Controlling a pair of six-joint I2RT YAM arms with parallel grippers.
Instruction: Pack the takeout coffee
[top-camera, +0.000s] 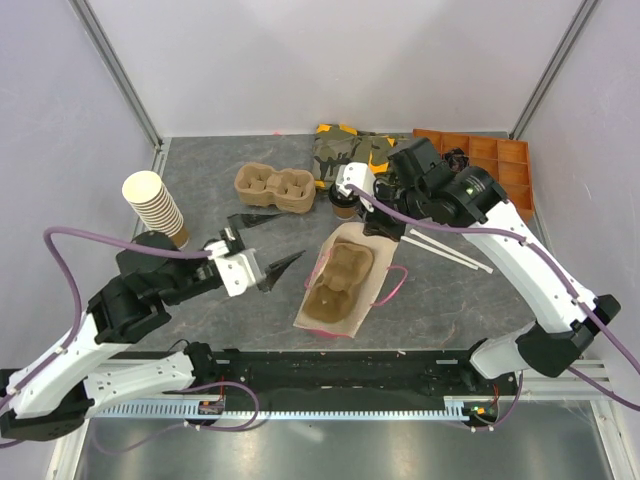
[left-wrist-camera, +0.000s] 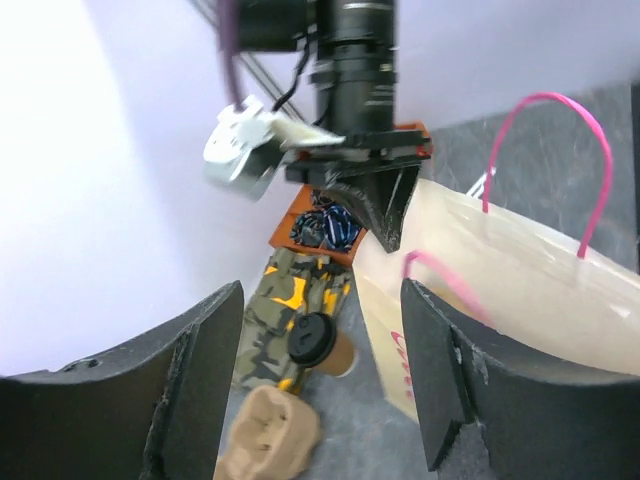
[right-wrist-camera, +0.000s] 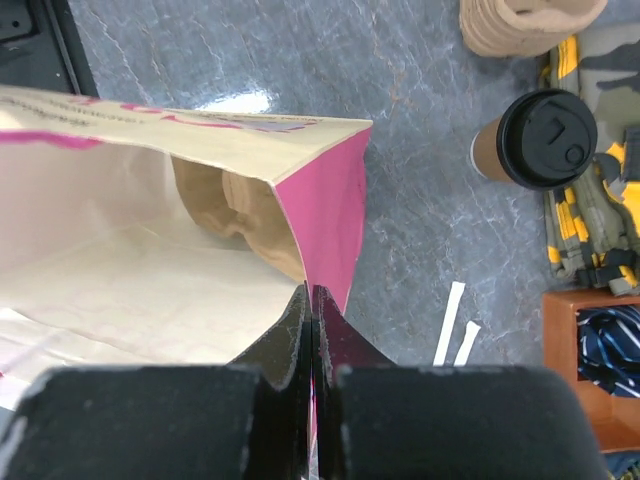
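**Coffee cup:** The coffee cup (top-camera: 343, 203), tan with a black lid, stands upright on the desk (top-camera: 440, 300), past the middle towards the far edge. It is outside the paper bag (right-wrist-camera: 120, 290), near the bag but apart from it. Neither arm is touching it. A camouflage cloth (top-camera: 345, 150) lies just beside it on the far side. A loose cup carrier (top-camera: 272, 188) sits near it on the left.

**Right pincer:** The right pincer (right-wrist-camera: 312, 310) is pressed together on the rim of the paper bag, where the pink side panel meets the mouth. The bag's edge is nipped between the two fingers.

**Left pincer:** The left pincer (top-camera: 266, 240) is spread wide with nothing between its fingers. It is just left of the bag and points towards it.

**Paper bag:** The bag stands upright at the middle of the desk with its mouth gaping. A second brown carrier (top-camera: 340, 275) is visible inside it. A pink handle (top-camera: 395, 285) loops out on the bag's right side.

**Other items:**
- A stack of lidless paper cups (top-camera: 155, 205) stands at the left of the desk, well apart from the coffee.
- An orange compartment tray (top-camera: 490, 160) sits in the far right corner.
- Two white wrapped sticks (top-camera: 450, 250) lie on the desk to the right of the bag.
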